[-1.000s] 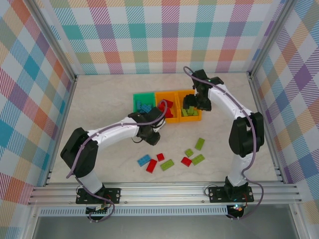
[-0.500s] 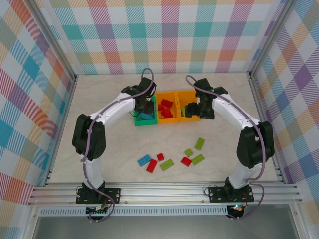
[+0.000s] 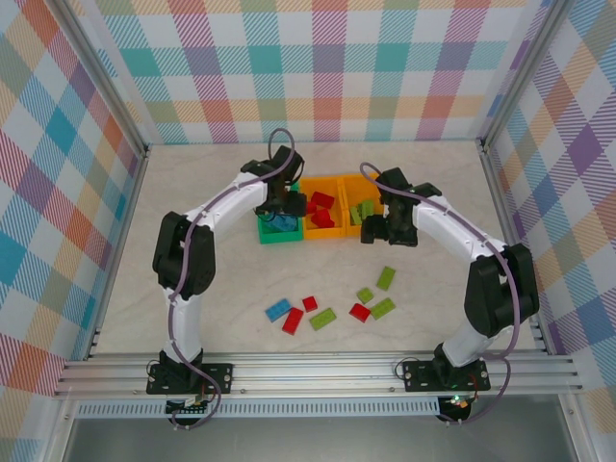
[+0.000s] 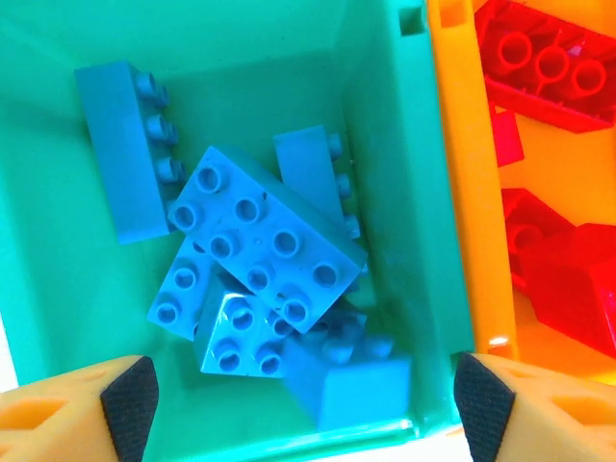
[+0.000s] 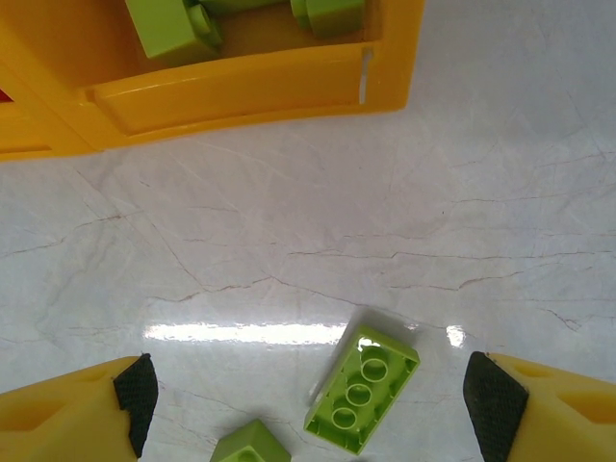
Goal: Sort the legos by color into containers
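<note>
My left gripper (image 3: 280, 206) hovers open over the green container (image 3: 267, 234), nothing between its fingers. Beneath it, in the left wrist view, several blue legos (image 4: 265, 241) lie piled in the green container (image 4: 409, 144), one blurred blue brick (image 4: 366, 385) at the near wall. My right gripper (image 3: 378, 231) is open over bare table just in front of the right orange container (image 3: 369, 229). An upside-down lime lego (image 5: 363, 390) lies between its fingertips (image 5: 135, 395), another lime piece (image 5: 250, 446) beside it. The right orange container (image 5: 241, 96) holds lime legos (image 5: 173, 24).
The middle orange container (image 3: 327, 231) holds red legos (image 4: 549, 67). Loose legos lie nearer the arms: blue (image 3: 278, 309), reds (image 3: 293, 321) (image 3: 359, 312), limes (image 3: 322, 319) (image 3: 386, 278). Metal frame rails and checked walls bound the table.
My left arm swung from the table up to the green container and its gripper opened, letting a blue brick fall in. My right gripper drew back from the right orange container toward the near side.
</note>
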Robot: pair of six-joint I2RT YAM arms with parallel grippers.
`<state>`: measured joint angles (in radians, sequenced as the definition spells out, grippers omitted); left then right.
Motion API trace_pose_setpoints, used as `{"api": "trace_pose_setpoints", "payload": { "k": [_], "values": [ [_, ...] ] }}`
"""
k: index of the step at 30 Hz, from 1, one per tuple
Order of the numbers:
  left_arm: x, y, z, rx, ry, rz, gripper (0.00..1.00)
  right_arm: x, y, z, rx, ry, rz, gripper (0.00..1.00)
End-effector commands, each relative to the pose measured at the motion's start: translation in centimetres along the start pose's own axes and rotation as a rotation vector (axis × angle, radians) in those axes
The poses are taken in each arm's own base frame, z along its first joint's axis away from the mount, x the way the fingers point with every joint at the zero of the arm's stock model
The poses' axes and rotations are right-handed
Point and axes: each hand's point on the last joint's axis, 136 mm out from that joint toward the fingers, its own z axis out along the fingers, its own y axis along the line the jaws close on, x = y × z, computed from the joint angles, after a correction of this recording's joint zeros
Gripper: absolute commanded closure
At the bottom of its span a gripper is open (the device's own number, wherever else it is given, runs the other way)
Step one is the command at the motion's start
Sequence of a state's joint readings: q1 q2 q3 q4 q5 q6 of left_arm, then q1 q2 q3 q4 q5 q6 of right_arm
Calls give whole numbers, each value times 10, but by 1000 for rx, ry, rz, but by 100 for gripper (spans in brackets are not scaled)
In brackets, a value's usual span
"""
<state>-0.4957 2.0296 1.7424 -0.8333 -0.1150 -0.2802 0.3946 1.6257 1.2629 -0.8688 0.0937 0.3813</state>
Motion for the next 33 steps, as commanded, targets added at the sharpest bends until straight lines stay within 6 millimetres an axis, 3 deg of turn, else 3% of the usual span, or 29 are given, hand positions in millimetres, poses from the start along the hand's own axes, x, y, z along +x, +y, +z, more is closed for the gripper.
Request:
{"api": "trace_pose_setpoints", "payload": {
  "k": [1,5,9,12,19,23,33],
  "values": [
    [0,8,-38,22,-52,-23,15,1,5,-9,-30,-27,1,15],
    [30,0,-64,85,-86,139,14,7,5,-8,-43,-20,1,15],
    [97,3,-71,102,-44,373,14,16,-1,-5,-27,-14,8,15],
    [138,5,-81,168,-12,452,14,20,-4,-4,-22,-10,9,14],
    [198,25,-108,226,89,593,15,19,0,3,-29,14,21,14],
    [206,16,-118,272,55,657,16,19,0,5,-25,23,24,14],
    [244,10,-88,207,296,922,18,21,-7,1,8,17,24,13]
  ]
}}
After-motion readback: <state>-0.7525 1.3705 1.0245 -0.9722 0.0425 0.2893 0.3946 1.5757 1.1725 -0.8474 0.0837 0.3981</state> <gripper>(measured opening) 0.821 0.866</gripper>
